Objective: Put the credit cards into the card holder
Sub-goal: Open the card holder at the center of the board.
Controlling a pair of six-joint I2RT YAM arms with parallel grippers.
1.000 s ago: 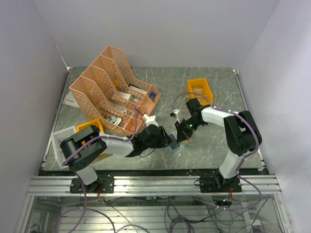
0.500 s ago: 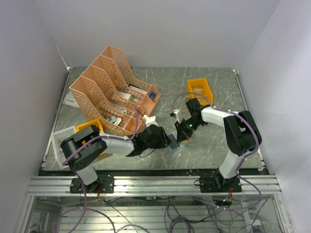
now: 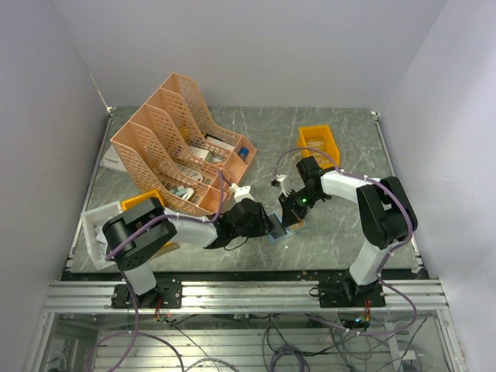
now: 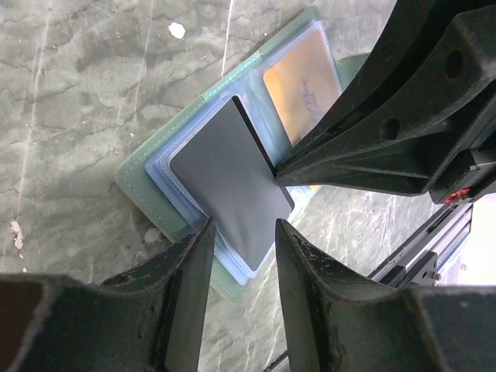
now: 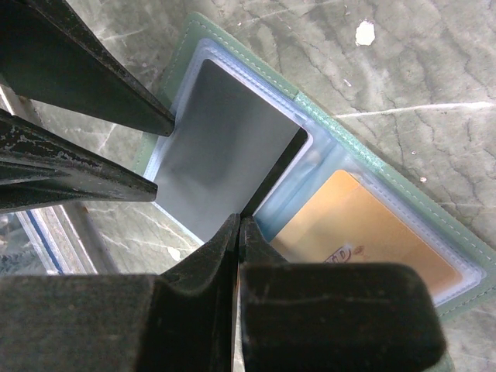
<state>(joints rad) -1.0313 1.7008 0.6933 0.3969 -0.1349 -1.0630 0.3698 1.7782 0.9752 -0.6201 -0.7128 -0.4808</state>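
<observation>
Lying open on the grey-green marbled bench, the small grey-green folding card holder sits between the two arms, near the front edge, with its clear inner sleeves facing up. A thin, flat grey plastic credit card sits partway in the sleeve nearer the left arm. A tan-orange credit card fills the neighbouring sleeve. Left pincer: jaws partly apart, both fingers at the grey card's outer side, away from the fold, tips at the edge of the sleeve. No firm grip on the card can be made out. Right pincer: jaws fully together with nothing between them, their joined tip touching the long edge of the grey card beside the fold. Behind, in the overhead view: a peach lattice plastic file rack at left and an orange plastic bin at right, both well apart from the holder.
</observation>
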